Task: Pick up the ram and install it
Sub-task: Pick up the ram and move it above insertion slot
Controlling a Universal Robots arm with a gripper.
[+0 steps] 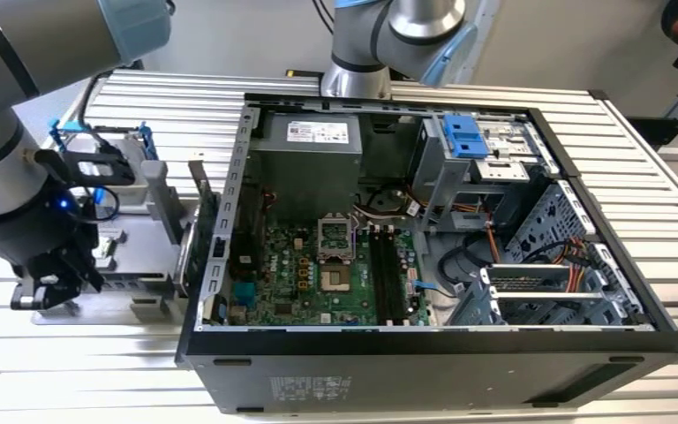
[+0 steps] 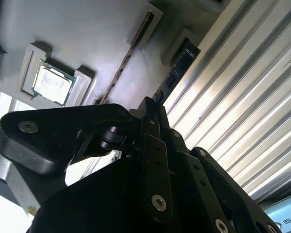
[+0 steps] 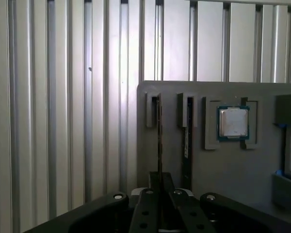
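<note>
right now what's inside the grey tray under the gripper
In the first wrist view the grey tray holds a second ram stick and a processor chip; the ram itself is on edge in the gripper, above the tray. The gripper covers the ram's near end.

Soft, even light falls across the ribbed metal counter [image 1: 657,203] in the exterior view, while the open computer case [image 1: 433,344] lies shadowed inside. In the second wrist view, bright glare streaks the counter's ribs, and the claw [image 2: 150,109] looms dark and slightly blurred.
</note>
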